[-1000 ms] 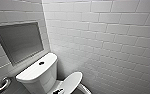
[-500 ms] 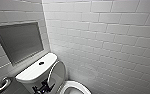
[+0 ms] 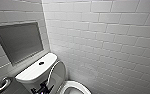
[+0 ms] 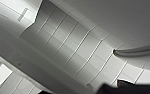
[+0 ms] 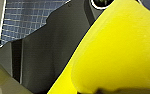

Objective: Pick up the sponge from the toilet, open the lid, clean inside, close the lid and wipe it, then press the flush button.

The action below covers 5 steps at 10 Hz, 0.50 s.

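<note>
Evidently right jaws clench the sponge (image 5: 116, 50); the lid (image 3: 58, 73) stands raised close beside the tiled wall (image 3: 103, 37).

**Toilet in the tiled corner: tank top and bowl**

White glossy ceramic toilet (image 3: 74, 85) set in the wall corner. Flat rectangular white tank top (image 3: 28, 73) carries a small dark round flush button (image 3: 41, 63) at its centre. Smooth white oval plastic lid (image 3: 58, 73) stands upright against the tank front, bowl rim open.
</note>
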Tool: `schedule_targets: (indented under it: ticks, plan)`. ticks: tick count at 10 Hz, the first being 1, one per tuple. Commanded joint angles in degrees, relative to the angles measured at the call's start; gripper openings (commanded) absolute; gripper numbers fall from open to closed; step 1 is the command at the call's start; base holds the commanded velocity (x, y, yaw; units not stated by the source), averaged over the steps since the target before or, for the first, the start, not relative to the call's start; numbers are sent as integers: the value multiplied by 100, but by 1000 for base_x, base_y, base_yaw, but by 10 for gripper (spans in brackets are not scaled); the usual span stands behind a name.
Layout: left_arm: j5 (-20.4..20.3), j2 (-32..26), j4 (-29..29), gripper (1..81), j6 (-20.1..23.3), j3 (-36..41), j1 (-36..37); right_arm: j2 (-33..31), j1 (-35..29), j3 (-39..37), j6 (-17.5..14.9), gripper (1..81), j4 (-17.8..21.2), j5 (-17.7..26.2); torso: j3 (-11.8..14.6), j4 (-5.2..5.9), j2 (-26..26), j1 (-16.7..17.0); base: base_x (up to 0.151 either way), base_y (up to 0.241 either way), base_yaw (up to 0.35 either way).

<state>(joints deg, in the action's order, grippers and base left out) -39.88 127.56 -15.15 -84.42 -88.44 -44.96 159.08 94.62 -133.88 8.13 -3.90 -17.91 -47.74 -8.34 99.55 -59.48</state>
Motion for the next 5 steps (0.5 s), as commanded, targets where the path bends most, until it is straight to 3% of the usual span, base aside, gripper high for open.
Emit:
schedule_targets:
  ticks: [1, 5]
  plan:
    - [-280, -318, 258, 811, -83, -75, 142, -31, -61, 109, -13, 10, -102, 349, 0, 0, 0, 0, 0, 0, 0]
    - [-802, -459, 461, 811, -101, -270, -492, -31, -79, 126, -40, 10, -102, 358, 0, 0, 0, 0, 0, 0, 0]
